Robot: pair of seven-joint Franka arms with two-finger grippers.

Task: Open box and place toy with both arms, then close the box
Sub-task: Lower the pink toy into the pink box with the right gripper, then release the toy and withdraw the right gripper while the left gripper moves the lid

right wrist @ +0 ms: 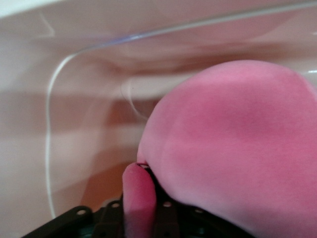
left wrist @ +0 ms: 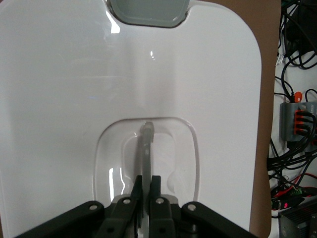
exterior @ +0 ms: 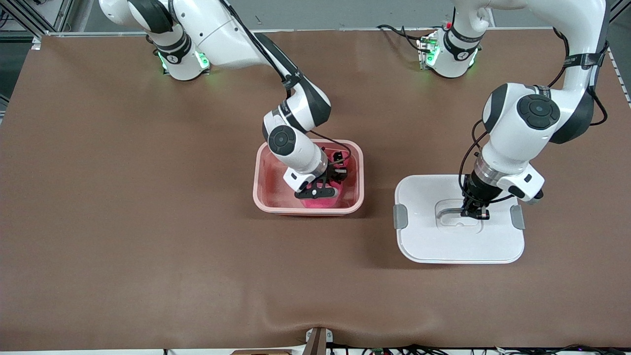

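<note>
table (exterior: 123,222) brown, bare around the items | lid (exterior: 434,241) white, held up above table toward the left arm's end, off the box | box (exterior: 261,197) pink, open, beside the lid | toy (exterior: 323,200) pink, inside box | left claw (exterior: 474,213) clamped on the lid's centre handle (left wrist: 146,148) | right claw (exterior: 319,191) down in box, fingers narrow with a bit of toy between

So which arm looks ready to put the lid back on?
The left: its end effector is shut on the lid's handle. The right end effector is down in the box at the toy.
</note>
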